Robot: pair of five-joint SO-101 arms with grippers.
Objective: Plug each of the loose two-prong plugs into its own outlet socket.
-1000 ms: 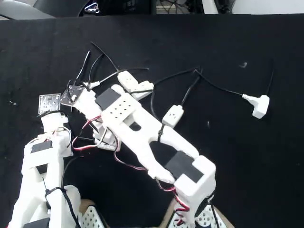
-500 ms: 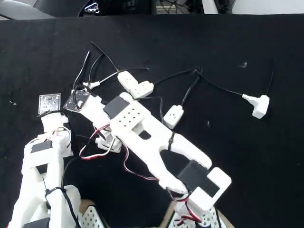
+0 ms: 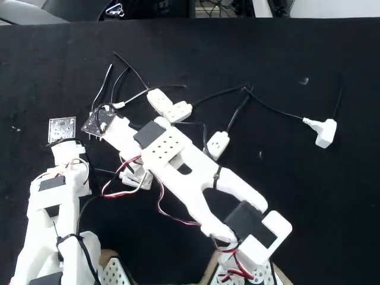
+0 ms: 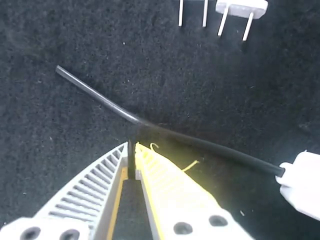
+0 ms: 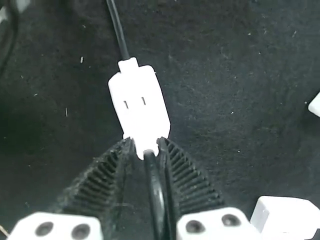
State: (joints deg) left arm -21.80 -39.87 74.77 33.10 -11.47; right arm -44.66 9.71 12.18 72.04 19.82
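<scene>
My right gripper is shut on the end of a white plug whose black cable runs back between the fingers. That plug butts against a white socket block with two slots on its face; no prongs show. In the high view the right arm stretches to the table's left, its gripper over the cables. My left gripper is shut, tips on the black cloth beside a black cable. Two loose plugs' prongs lie beyond it. Another plug lies far right, a socket mid-table.
Two white pieces lie joined behind the right arm, and more white pieces sit under it. Black cables loop across the table's left and middle. The table's back edge meets clutter. The left arm stands at the near left.
The right arm has drawn back toward the near right, its elbow swinging right and its gripper shifting slightly right. The left arm has stayed put.
</scene>
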